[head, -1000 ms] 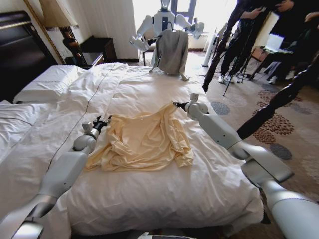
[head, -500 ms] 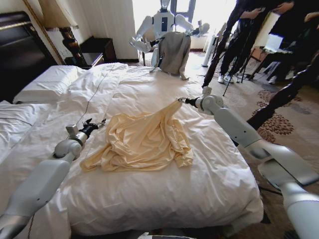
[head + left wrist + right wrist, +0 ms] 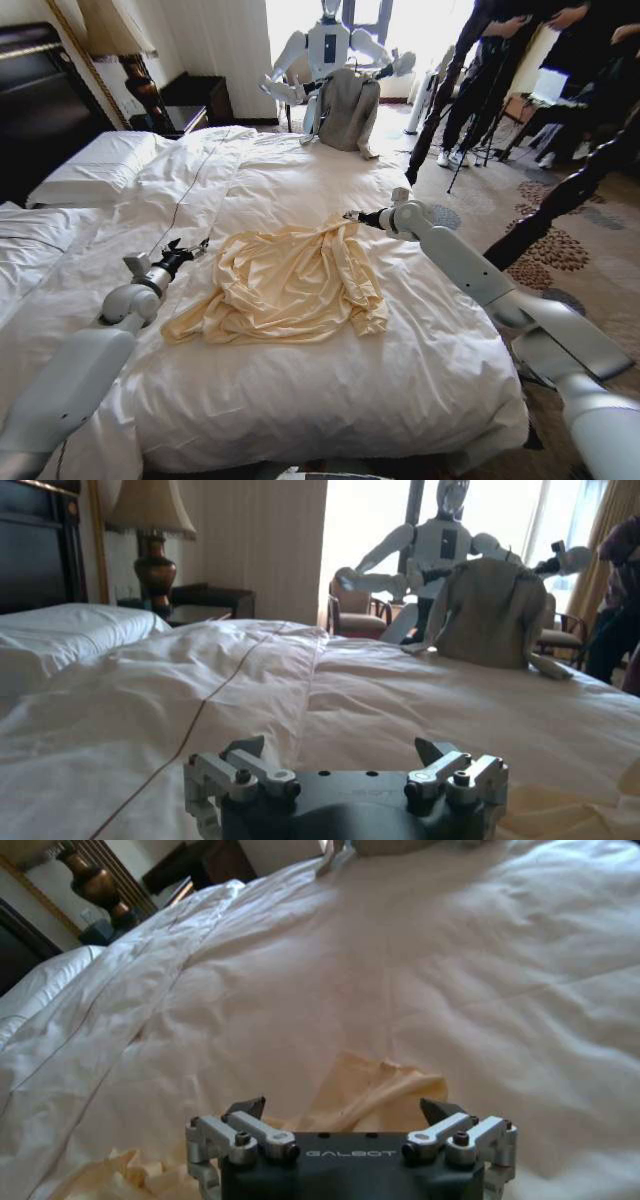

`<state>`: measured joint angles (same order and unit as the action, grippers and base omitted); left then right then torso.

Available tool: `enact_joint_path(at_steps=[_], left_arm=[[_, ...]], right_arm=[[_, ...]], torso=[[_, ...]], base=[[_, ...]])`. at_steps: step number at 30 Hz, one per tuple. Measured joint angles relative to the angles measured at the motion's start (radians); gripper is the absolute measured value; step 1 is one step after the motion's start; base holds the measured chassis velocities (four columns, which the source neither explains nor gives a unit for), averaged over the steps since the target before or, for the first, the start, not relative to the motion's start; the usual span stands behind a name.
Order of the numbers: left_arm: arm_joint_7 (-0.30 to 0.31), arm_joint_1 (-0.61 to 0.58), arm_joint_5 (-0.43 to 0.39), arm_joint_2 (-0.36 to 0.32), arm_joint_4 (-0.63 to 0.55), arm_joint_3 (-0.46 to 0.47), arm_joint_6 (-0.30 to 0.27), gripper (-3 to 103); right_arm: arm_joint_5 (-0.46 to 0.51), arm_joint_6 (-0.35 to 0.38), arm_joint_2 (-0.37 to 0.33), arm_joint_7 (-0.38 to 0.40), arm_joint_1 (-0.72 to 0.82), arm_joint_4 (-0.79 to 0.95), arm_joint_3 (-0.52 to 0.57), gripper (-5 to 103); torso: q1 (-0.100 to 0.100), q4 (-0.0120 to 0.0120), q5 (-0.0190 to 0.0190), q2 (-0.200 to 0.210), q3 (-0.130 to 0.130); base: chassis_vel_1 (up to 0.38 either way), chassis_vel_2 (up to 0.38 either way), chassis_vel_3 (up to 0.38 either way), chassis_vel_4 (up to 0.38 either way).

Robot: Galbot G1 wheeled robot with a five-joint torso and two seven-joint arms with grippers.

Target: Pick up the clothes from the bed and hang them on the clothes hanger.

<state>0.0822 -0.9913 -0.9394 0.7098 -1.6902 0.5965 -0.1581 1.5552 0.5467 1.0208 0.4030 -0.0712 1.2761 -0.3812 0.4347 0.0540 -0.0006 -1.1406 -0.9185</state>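
The clothes, a pale cream-yellow top (image 3: 290,285), lie spread and wrinkled in the middle of the bed (image 3: 300,170). My left gripper (image 3: 193,246) hovers low over the duvet just beyond the top's left edge, open and holding nothing (image 3: 340,750). My right gripper (image 3: 350,215) sits at the top's far right corner, open, with cream fabric (image 3: 385,1084) lying just ahead of its fingertips (image 3: 342,1108), not gripped. The clothes hanger is out of view.
Another white robot (image 3: 330,45) at the far end of the bed holds up a grey-beige garment (image 3: 345,105). Pillows (image 3: 95,165), dark headboard (image 3: 30,100), a lamp (image 3: 125,40) and nightstand (image 3: 195,100) are on the left. People and tripods (image 3: 500,80) stand on patterned carpet (image 3: 560,250) to the right.
My left arm has drawn back to the left, away from the top. My right gripper swung out right, then returned to the top's corner, which now lies flatter.
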Motion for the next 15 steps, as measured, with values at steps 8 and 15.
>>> enact_joint_path(at_steps=[8,15], left_arm=[[0.189,-0.029,0.001,0.061,-0.208,0.056,0.035,100],[0.312,-0.109,-0.026,0.091,-0.426,0.099,0.037,100]], right_arm=[[-0.288,-0.185,-0.233,0.093,0.086,0.371,-0.017,100],[-0.477,-0.259,-0.492,0.137,0.202,0.654,0.051,100]], torso=[[0.0,0.0008,0.0003,0.0,0.0],[0.0,0.0012,0.0006,0.0,0.0]], base=[[0.0,0.0,0.0,0.0],[0.0,0.0,0.0,0.0]])
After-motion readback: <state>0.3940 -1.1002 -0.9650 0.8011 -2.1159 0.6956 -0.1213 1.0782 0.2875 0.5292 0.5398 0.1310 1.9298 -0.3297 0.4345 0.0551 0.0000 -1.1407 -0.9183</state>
